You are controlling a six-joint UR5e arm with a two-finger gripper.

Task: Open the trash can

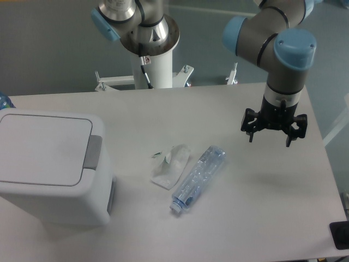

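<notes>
The trash can [52,166] is a big white boxy bin at the left of the table. Its flat lid lies closed, and a grey push tab [93,152] sits on the lid's right edge. My gripper [270,140] hangs above the table's right half, far to the right of the bin. Its dark fingers point down and are spread apart, open, with nothing between them.
A clear plastic bottle [198,177] lies on its side mid-table. Just left of it lies a crumpled white wrapper [171,165]. The robot's white base column [155,60] stands behind the table. A dark object [340,234] sits at the table's near right corner.
</notes>
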